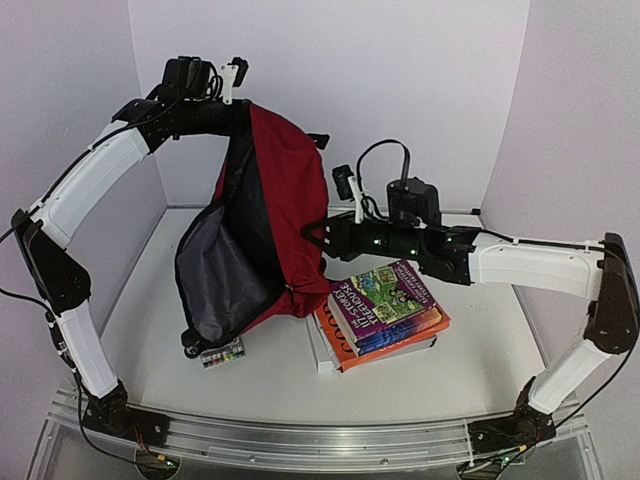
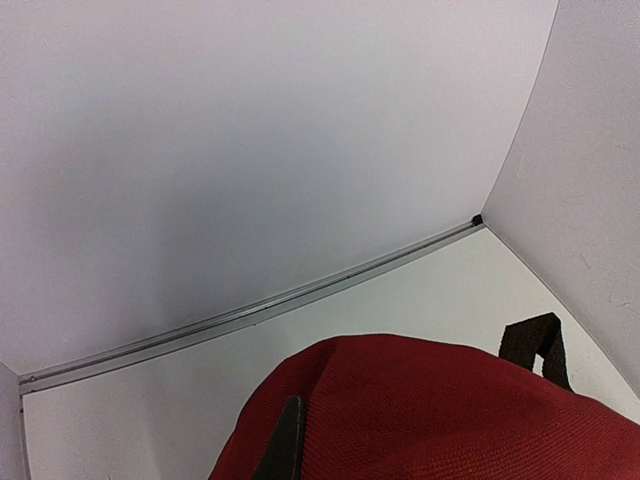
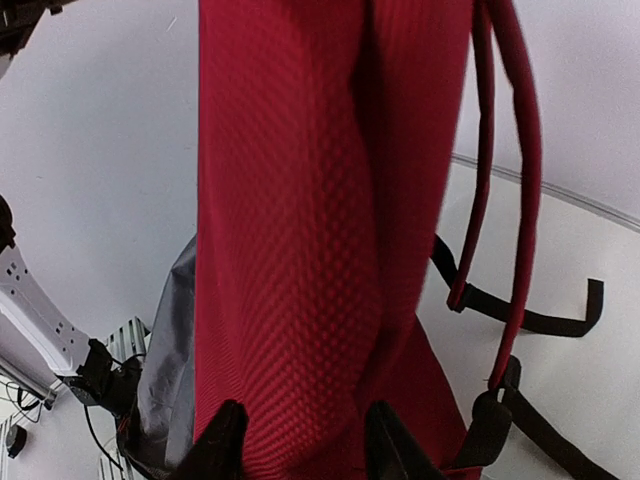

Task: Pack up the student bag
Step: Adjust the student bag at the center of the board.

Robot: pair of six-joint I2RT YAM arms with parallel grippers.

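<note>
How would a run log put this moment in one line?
left hand shut, holding red backpack up by its top | right hand straddling its red side, grip unclear | book stack beside it, unpacked

top book's (image 1: 385, 293) cover reads "treehouse".

The white counter (image 1: 262, 385) bears the student bag (image 1: 285, 200) on its lower end, a stack of books (image 1: 385, 315) just right of it, and a small clear case (image 1: 222, 354) against its near corner.

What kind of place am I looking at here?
Probably a robot lab test cell: plain white walls around a table, two arms on a metal rail, a backpack and books staged.
</note>
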